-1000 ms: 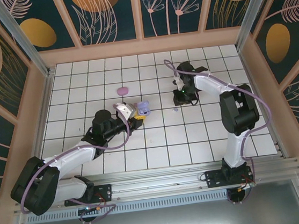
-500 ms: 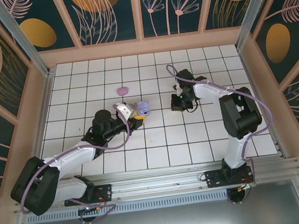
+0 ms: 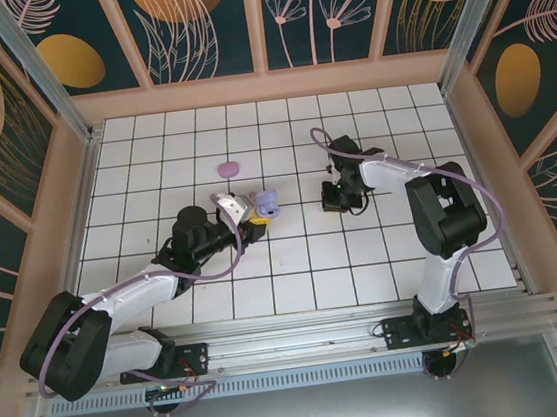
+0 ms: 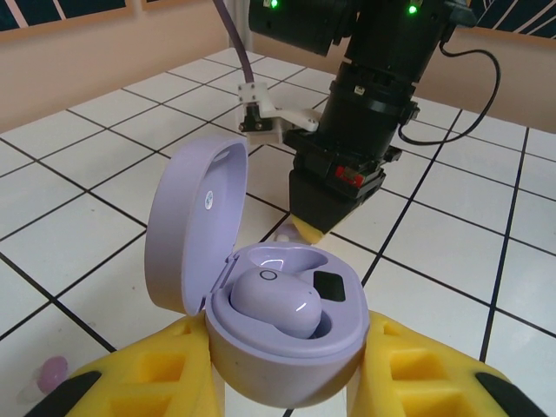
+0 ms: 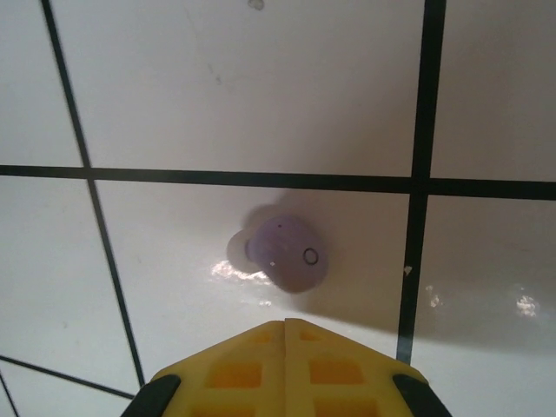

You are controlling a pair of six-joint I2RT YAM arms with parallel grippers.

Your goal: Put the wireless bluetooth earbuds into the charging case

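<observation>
A: White tiled desk (image 3: 294, 257): report holding status.
B: Left gripper (image 4: 287, 391) clamps the open lavender case (image 4: 187, 226); one lavender earbud (image 4: 274, 300) sits inside, second socket apparently vacant. Right gripper (image 5: 287, 334), fingers (image 5: 234, 369) pressed together and empty, hangs just beside the loose earbud (image 5: 287, 252) on a tile.
A: Step?
B: Pickup of that earbud. Next move: spread fingers, straddle it, close gently.

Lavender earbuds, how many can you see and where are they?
2. One earbud sits in the open lavender case held by the left gripper; the other lies on a white tile just ahead of the right gripper's shut tips. More may be hidden.
</observation>
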